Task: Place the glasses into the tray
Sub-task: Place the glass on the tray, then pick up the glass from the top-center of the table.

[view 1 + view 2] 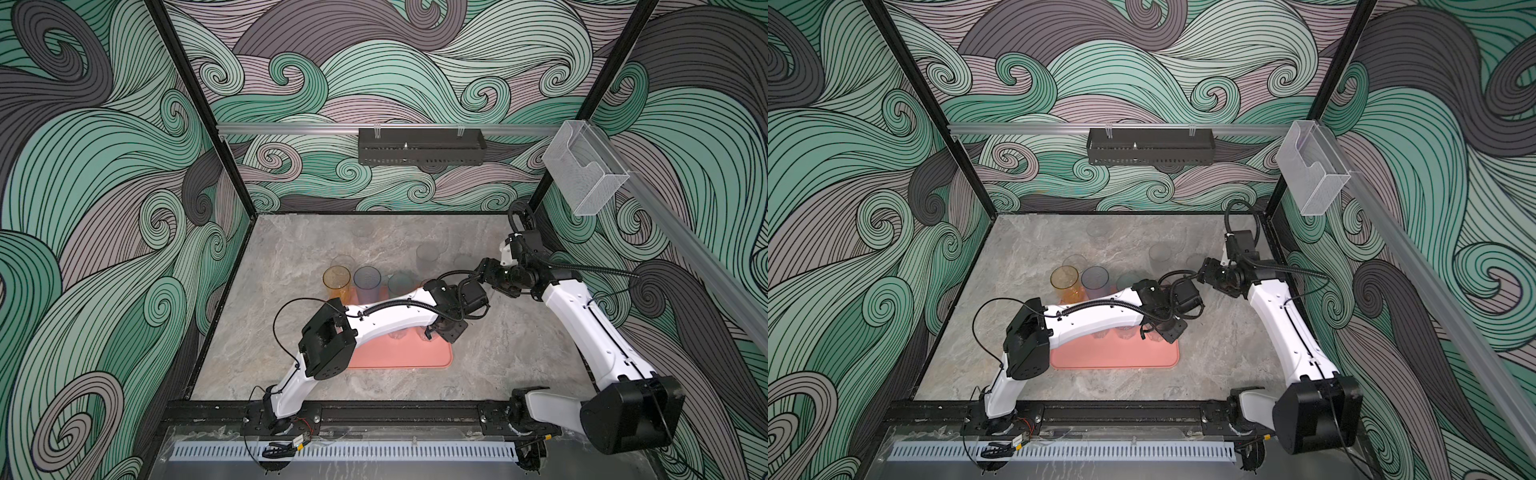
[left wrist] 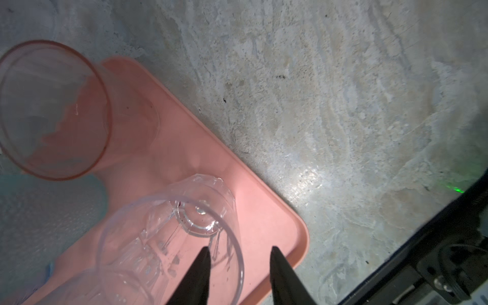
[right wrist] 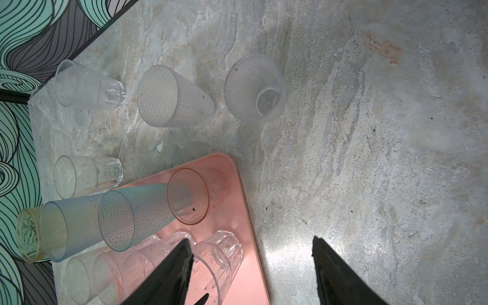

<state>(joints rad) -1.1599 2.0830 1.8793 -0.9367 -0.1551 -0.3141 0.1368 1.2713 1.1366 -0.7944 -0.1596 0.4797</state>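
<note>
Grey marbled tabletop [image 1: 498,353] with a salmon-pink tray [image 1: 407,357] and several upright clear tumblers [image 3: 171,97] beside it.

Walls [image 1: 374,62] printed with swirling waves in teal, mauve and dark grey close three sides, joined by black frame posts [image 1: 190,83]. The floor is a grey, marble-veined slab [image 1: 291,249]. One bright patch of reflected light [image 3: 280,253] lies on it between the jaws of the right gripper [image 3: 251,239], another just ahead of the left gripper [image 2: 240,249] jaws. Far beyond both pairs of jaws a black perforated basket [image 1: 419,151] hangs from an aluminium rail [image 1: 291,128] on the back wall. A white mesh holder [image 1: 582,174] hangs on the side wall past the right jaws.
</note>
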